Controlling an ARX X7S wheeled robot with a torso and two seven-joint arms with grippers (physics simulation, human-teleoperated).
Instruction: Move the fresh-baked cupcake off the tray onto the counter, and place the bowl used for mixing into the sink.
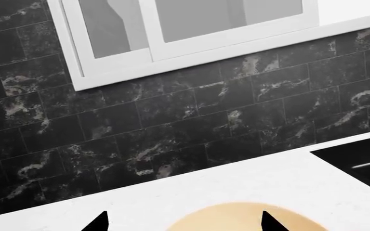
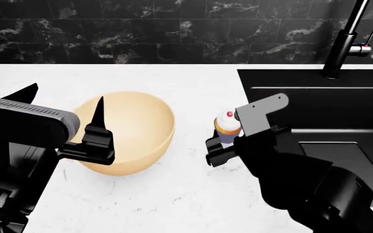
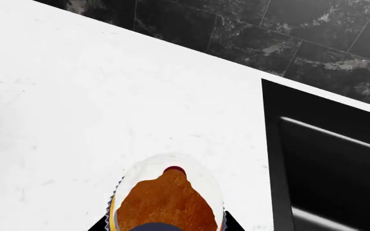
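Right jaws [image 2: 220,145] clasping cupcake [image 2: 228,127], left jaws [image 2: 63,104] wide over bowl [image 2: 128,131], white marbled counter [image 2: 193,194], black tiled wall [image 2: 141,29]

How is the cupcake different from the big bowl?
The cupcake is far smaller than the bowl. It has white frosting, a red cherry and a purple wrapper; the bowl is plain tan-yellow. The right hand holds the cupcake; the left hand is open and empty. Both are at the white counter.

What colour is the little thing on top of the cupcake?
Red: a small cherry sits on the cupcake's white frosting, clearest in the head view.
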